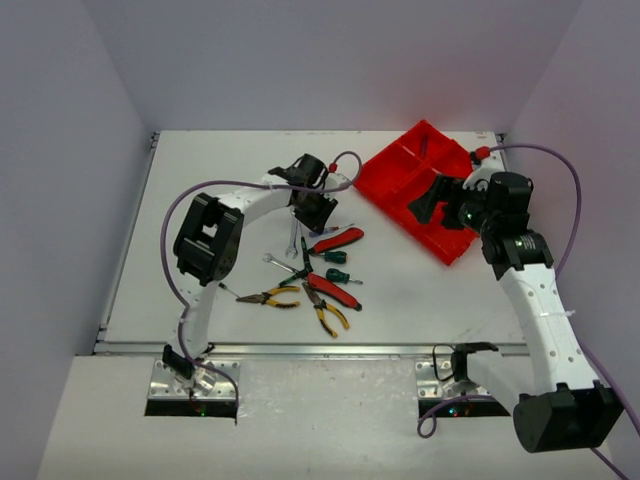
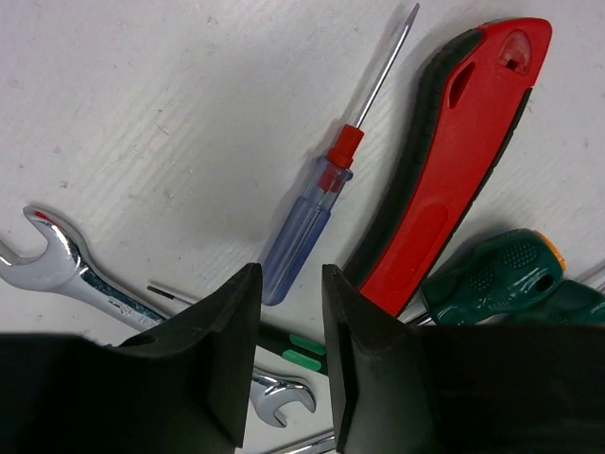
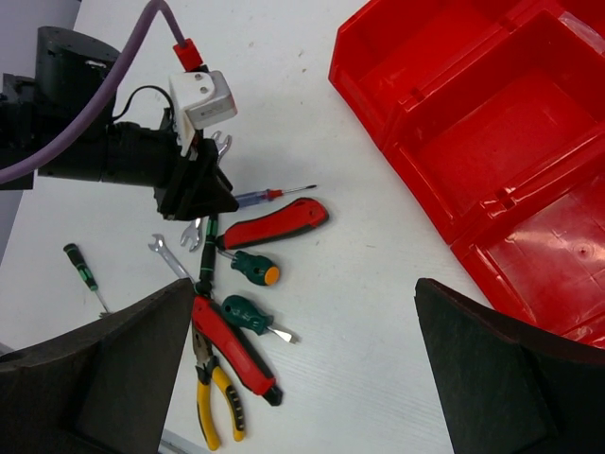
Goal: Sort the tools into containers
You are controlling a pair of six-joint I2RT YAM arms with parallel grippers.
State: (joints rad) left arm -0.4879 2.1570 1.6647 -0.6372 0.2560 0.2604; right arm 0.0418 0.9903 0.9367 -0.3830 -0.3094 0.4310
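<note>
The tools lie in a pile at the table's middle. They include a slim blue/red screwdriver (image 2: 317, 213), a red utility knife, a short green-handled screwdriver (image 2: 501, 279), a silver wrench (image 2: 66, 270) and a black-handled screwdriver (image 2: 302, 348). My left gripper (image 2: 291, 284) is closing, low over the pile (image 1: 318, 212), its jaws standing either side of the blue handle's end. The red divided tray (image 1: 395, 175) sits at the back right. My right gripper (image 1: 428, 208) is wide open and empty, by the tray's near edge. The tray's back compartment holds a slim dark object.
Nearer the front lie another red utility knife, yellow-handled pliers (image 3: 222, 407), a second pair of yellow pliers (image 1: 270, 297), a second green screwdriver (image 3: 244, 314) and a small black screwdriver (image 3: 83, 270). Grey walls enclose the table on three sides.
</note>
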